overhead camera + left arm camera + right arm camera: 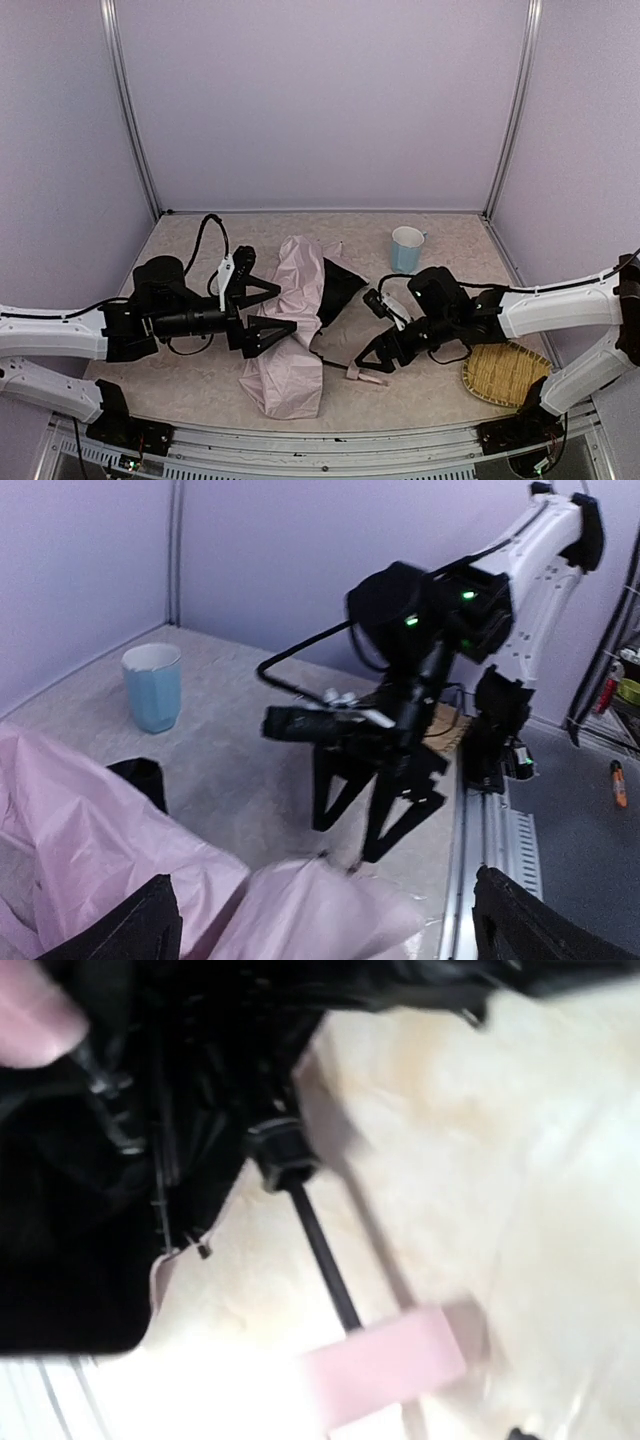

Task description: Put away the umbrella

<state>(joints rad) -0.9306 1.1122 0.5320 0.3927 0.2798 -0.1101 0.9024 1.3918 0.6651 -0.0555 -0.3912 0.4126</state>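
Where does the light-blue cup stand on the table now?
In the top view, the light-blue cup stands upright toward the far right of the table. It is just right of the umbrella, apart from it, and well behind the woven tray.

Pink umbrella handle [385,1365] smeared by blur, woven tray [500,375] partly behind right arm [560,305]

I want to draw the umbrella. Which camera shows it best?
The top view: the whole umbrella lies there, with its pink fabric, black lining and handle. The left wrist view catches only pink fabric and a bit of black lining; the right wrist view shows only lining, shaft and handle, blurred.
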